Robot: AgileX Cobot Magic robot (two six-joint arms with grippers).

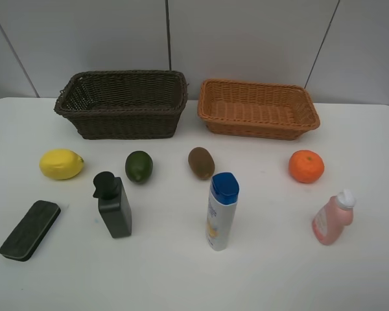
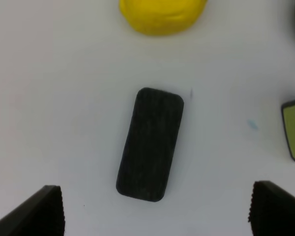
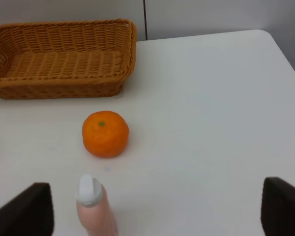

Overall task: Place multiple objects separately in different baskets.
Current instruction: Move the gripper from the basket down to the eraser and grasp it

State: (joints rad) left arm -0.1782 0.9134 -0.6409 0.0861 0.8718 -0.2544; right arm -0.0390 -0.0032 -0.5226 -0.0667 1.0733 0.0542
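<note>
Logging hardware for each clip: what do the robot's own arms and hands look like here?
Only the fingertips show. The left hand has two matte black fingers with finely ridged inner edges. The right hand has two blocky fingers, near black with a brownish tint. No cables, markings or arm links can be made out.

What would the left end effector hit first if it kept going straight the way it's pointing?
Probably the flat dark green rectangular block lying on the white table: it sits centred ahead of the open left end effector. How far off is unclear.
</note>
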